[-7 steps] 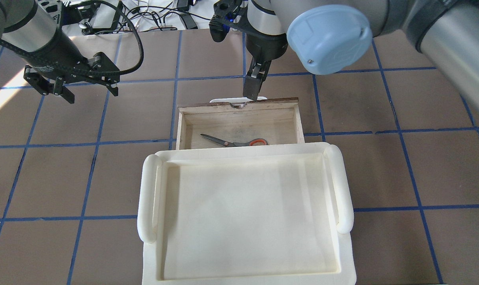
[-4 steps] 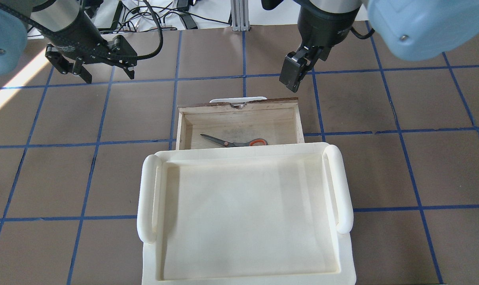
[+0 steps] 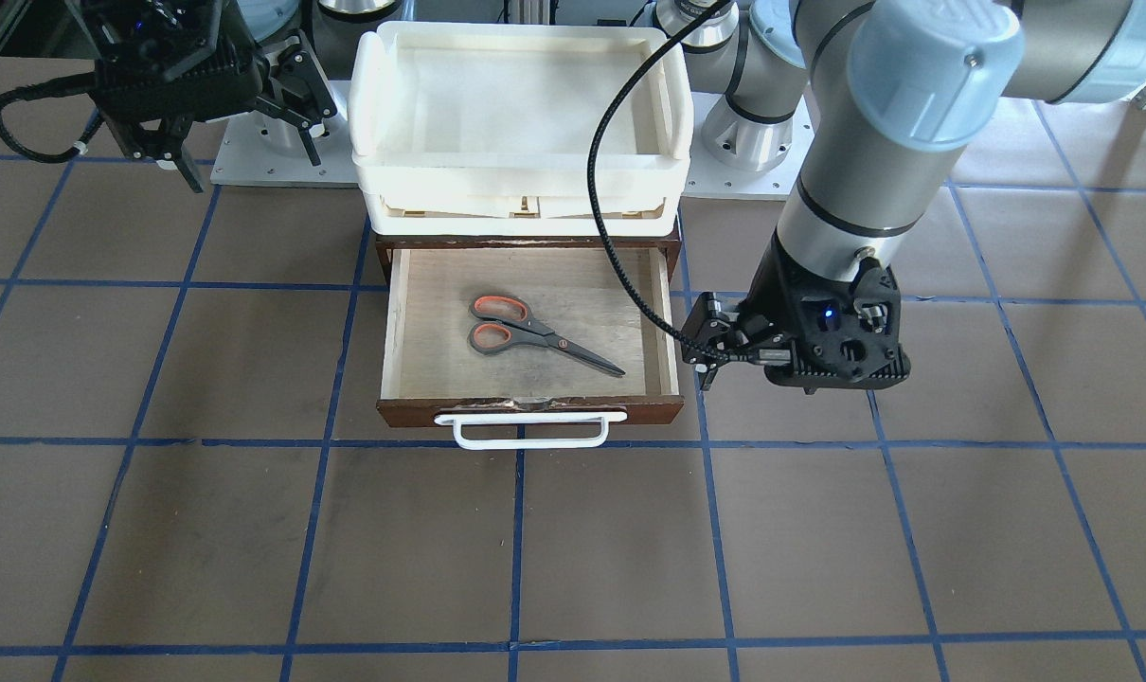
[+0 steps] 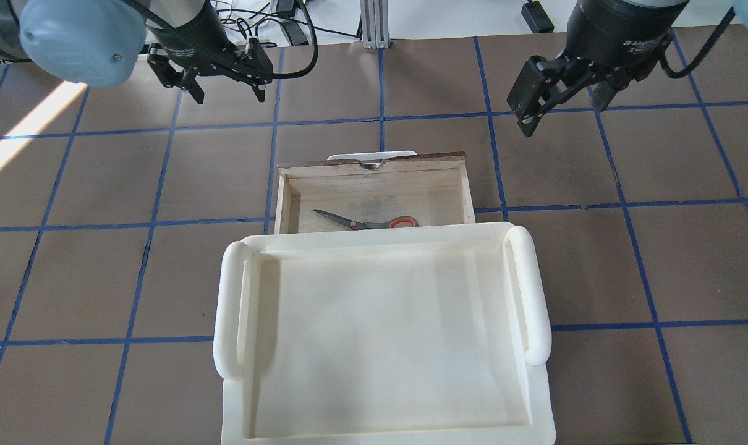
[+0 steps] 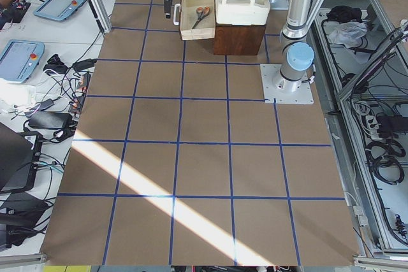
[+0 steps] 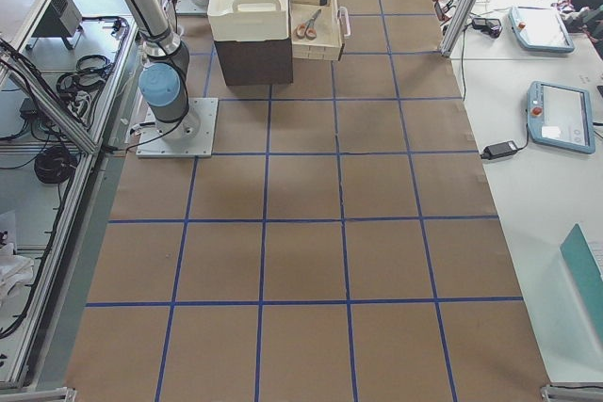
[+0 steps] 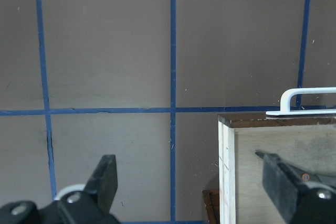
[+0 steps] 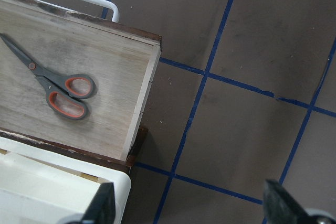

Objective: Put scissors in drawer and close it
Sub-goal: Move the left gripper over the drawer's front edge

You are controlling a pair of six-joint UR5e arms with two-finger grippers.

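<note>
The scissors lie flat inside the drawer, which stands pulled out with its white handle free. They also show in the overhead view and the right wrist view. My left gripper is open and empty, above the table off the drawer's left front corner; it also shows in the front view. My right gripper is open and empty, raised off the drawer's right side and clear of the handle.
A white plastic tray sits on the dark brown cabinet that houses the drawer, seen in the front view too. The brown table with blue grid tape surrounds it. Cables lie past the table's far edge.
My right gripper has left the drawer handle and risen to the right. My left gripper has swung right and further away. Drawer and scissors have not moved.
</note>
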